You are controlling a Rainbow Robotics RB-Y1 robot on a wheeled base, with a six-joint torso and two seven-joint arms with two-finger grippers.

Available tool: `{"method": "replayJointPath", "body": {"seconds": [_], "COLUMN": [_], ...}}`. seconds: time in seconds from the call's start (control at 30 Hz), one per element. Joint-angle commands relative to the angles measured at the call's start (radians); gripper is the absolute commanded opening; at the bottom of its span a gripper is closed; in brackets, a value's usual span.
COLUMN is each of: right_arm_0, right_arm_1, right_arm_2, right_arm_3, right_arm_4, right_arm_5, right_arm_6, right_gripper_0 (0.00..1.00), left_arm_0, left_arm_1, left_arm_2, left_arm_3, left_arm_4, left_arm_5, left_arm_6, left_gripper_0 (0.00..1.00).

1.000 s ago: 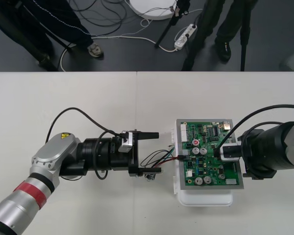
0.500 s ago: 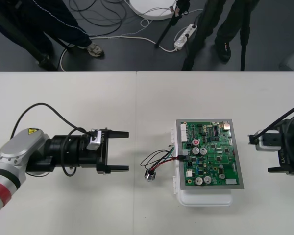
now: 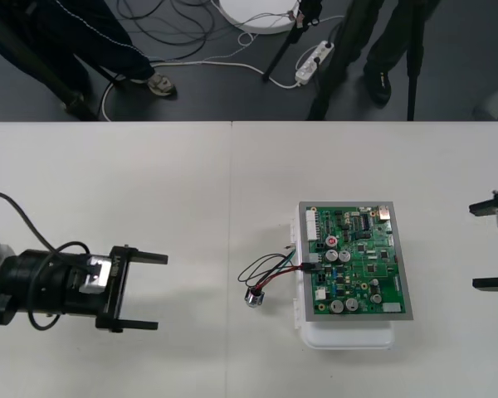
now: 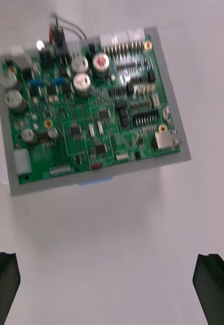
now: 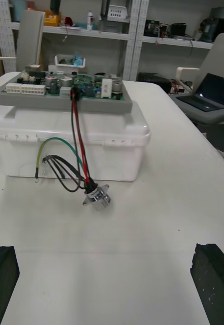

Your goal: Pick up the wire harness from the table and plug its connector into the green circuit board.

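Harness [image 3: 270, 272] position, front view: the black plug [image 3: 312, 260] sits at the edge of the green board [image 3: 361, 257] that faces the left tool [image 3: 160, 292]. The wires loop off that edge onto the desk [image 3: 191, 182], and the metal socket [image 3: 255, 298] lies on the desk just beside the white base [image 3: 349, 338]. The left tool has its fingers spread wide and holds nothing; the harness lies ahead of its fingertips, well apart. The right tool [image 3: 473, 245] is wide open and empty, well apart from the board's opposite side.

Right wrist view: both fingers [image 4: 4, 284] stand far apart with bare desk between them. The board lies ahead of them, with the plug at its far edge.

Left wrist view: red and black wires rise from the socket to the plug, which stands in a connector on the board.

Status, as judged: pick-up and insertion appear complete. Full seating of the plug cannot be verified.
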Motion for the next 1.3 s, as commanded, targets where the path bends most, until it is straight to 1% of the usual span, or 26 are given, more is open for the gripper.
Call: {"method": "replayJointPath", "body": {"seconds": [0.03, 0.2, 0.33, 0.57, 0.73, 0.87, 1.03, 1.13, 1.3], "right_arm_0": [0.054, 0.055, 0.051, 0.012, -0.005, -0.02, -0.02, -0.02, -0.02], "right_arm_1": [-0.053, -0.075, -0.103, -0.136, -0.136, -0.136, -0.136, -0.136, -0.144], "right_arm_2": [-0.053, -0.071, -0.077, -0.082, -0.076, -0.056, -0.056, -0.057, -0.068], "right_arm_3": [0.043, 0.129, 0.249, 0.39, 0.437, 0.448, 0.431, 0.417, 0.42], "right_arm_4": [-0.19, -0.314, -0.428, -0.495, -0.523, -0.571, -0.603, -0.601, -0.588], "right_arm_5": [0.042, 0.044, 0.015, -0.076, -0.116, -0.136, -0.176, -0.205, -0.217], "right_arm_6": [0.073, 0.235, 0.382, 0.556, 0.629, 0.648, 0.623, 0.554, 0.525], "right_gripper_0": [1.0, 1.0, 1.0, 1.0, 1.0, 1.0, 1.0, 1.0, 1.0], "left_arm_0": [0.113, 0.182, 0.234, 0.321, 0.35, 0.35, 0.332, 0.281, 0.206], "left_arm_1": [0.087, 0.121, 0.141, 0.187, 0.22, 0.269, 0.32, 0.328, 0.329], "left_arm_2": [0.134, 0.247, 0.339, 0.505, 0.596, 0.623, 0.622, 0.622, 0.599], "left_arm_3": [-0.143, -0.252, -0.323, -0.492, -0.577, -0.6, -0.6, -0.596, -0.565], "left_arm_4": [-0.033, -0.056, -0.056, -0.053, -0.038, 0.007, 0.051, 0.053, 0.051], "left_arm_5": [-0.116, -0.178, -0.211, -0.222, -0.224, -0.219, -0.194, -0.191, -0.199], "left_arm_6": [0.15, 0.249, 0.318, 0.448, 0.546, 0.628, 0.663, 0.678, 0.704], "left_gripper_0": [1.0, 1.0, 1.0, 1.0, 1.0, 1.0, 1.0, 1.0, 1.0]}}
